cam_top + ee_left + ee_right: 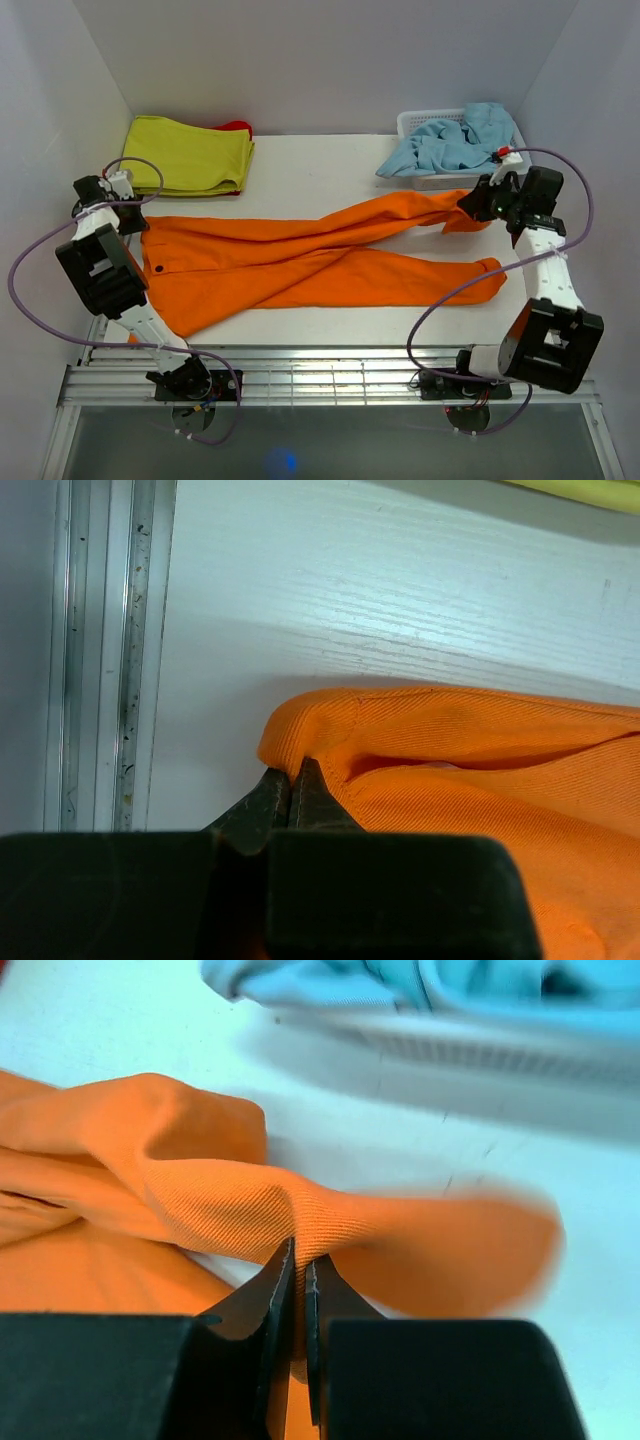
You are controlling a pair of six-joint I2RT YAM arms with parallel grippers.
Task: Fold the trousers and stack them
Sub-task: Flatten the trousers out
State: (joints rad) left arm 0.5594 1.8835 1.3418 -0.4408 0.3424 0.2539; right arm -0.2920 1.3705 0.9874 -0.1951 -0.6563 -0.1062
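Well, trousers (250, 265) within right end effector (300, 1256).

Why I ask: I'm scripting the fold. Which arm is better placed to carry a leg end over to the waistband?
Right, likely. The right gripper is shut on the far leg's end of the trousers; the left gripper is shut on the waistband corner, at the opposite end.

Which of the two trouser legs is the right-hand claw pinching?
The far leg, nearest the basket; the right gripper is shut on its cuff. The near leg lies flat, untouched.
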